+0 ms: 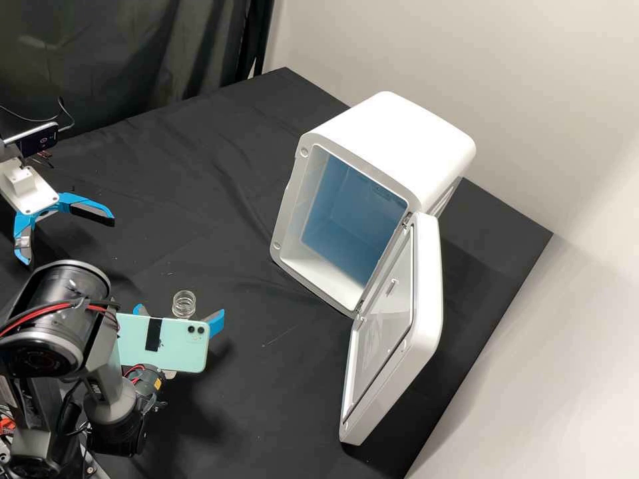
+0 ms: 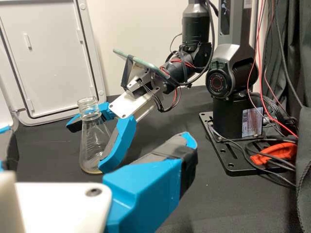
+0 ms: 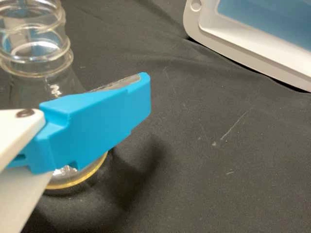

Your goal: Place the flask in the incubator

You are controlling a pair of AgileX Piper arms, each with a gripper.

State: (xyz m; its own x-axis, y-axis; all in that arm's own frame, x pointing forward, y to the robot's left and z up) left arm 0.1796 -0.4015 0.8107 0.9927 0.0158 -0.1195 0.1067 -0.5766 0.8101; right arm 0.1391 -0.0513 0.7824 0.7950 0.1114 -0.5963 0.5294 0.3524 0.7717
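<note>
Right wrist view first: what's nearest you?

One blue finger [image 3: 92, 121] of my right gripper [image 1: 177, 315] lies across the lower body of the flask [image 3: 34, 43], close against the glass. Whether it touches, I can't tell from there. The open neck rises just beside it.

And the grip?

Not closed, as I judge it. The left wrist view gives me the side-on look. The flask stands upright on the black bench [image 1: 219, 166], long axis vertical. The right gripper's two fingers flank its cone, spread wider than the glass and coming in low. So the flask sits between the jaws, and the coming move turns on squeezing straight in without tipping it. My left gripper [image 1: 66, 238] hangs well apart from it, jaws wide and holding nothing. The right arm is plainly the nearer.

Where does it go?

The high view lays out the route. The white box [image 1: 399, 140] sits farther back on the bench, its blue-lined mouth facing the flask. The door [image 1: 406, 319] is swung wide, on the side of the mouth away from my arms. I'd carry the flask upright, since the neck is open.
</note>
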